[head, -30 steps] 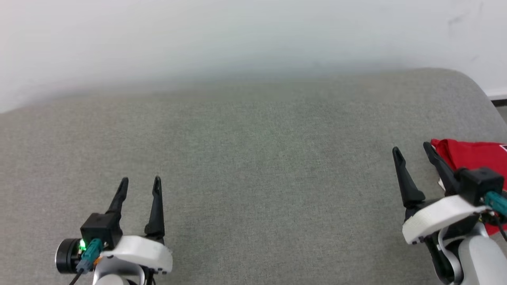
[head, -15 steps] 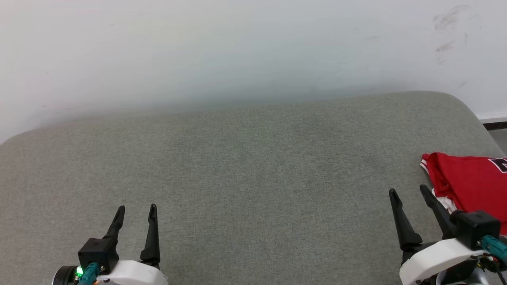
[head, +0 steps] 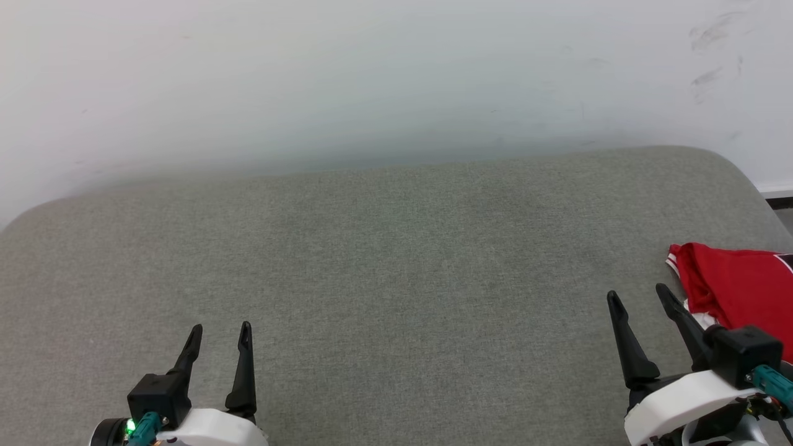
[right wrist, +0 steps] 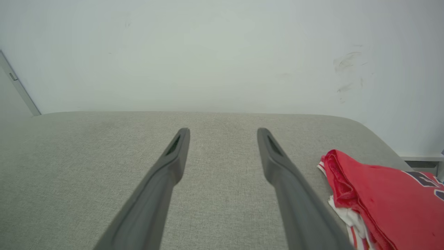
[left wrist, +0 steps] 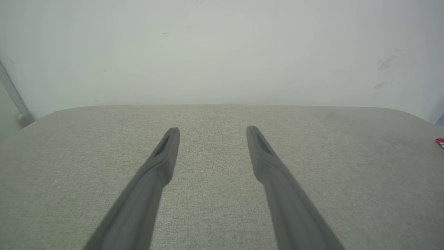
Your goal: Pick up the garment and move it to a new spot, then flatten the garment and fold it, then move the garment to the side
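The garment [head: 737, 291], red with white striped trim, lies folded at the far right of the grey cushioned surface [head: 396, 260], partly cut off by the head view's edge. In the right wrist view the garment [right wrist: 378, 198] sits just right of my fingers, dark lettering showing on it. My right gripper [head: 638, 296] stands open, empty, just left of the garment. My left gripper [head: 220, 328] is open at the lower left, far from it, with bare cushion between its fingers [left wrist: 166, 156]. A sliver of red shows at the left wrist view's right edge as the garment [left wrist: 440, 141].
A white wall [head: 372, 80] with a few scuff marks rises right behind the cushion. The cushion's rounded right edge [head: 753, 179] drops off near the garment, with dark floor trim beyond it.
The head camera has tilted up, so more wall shows and everything sits lower in view. Both grippers stay open and empty beside the resting garment.
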`<state>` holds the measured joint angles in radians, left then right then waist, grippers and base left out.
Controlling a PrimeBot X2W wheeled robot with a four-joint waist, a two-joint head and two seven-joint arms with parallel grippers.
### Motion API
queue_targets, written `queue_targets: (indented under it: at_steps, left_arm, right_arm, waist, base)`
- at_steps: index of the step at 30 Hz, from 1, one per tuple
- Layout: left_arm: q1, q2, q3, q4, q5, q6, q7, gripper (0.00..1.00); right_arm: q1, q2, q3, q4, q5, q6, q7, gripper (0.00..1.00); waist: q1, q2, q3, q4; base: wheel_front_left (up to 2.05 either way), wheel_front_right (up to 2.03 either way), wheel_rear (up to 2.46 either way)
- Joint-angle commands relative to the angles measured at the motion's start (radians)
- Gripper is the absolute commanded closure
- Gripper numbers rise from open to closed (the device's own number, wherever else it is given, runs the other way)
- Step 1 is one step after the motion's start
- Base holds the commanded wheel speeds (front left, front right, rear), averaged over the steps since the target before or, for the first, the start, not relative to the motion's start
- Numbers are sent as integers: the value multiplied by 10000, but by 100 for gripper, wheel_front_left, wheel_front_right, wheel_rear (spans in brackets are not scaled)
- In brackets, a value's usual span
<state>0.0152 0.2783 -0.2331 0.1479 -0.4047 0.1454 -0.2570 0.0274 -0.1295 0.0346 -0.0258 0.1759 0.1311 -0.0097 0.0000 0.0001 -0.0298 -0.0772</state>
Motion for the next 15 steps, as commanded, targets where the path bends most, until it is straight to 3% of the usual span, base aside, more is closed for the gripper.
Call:
queue_targets:
  at_steps: [1, 15]
  left_arm:
    - [39, -9, 5, 15, -25, 55, -18, 0]
    - [38, -65, 79, 26, -41, 71, -69, 0]
  right_arm:
    - [-75, -64, 35, -53, 19, -8, -22, 0]
    - [-38, -128, 132, -136, 152, -8, -71, 0]
  waist:
    - [0, -1, 20, 35]
    - [0, -1, 11, 226]
  base:
    - [0, 0, 0]
    - [0, 0, 0]
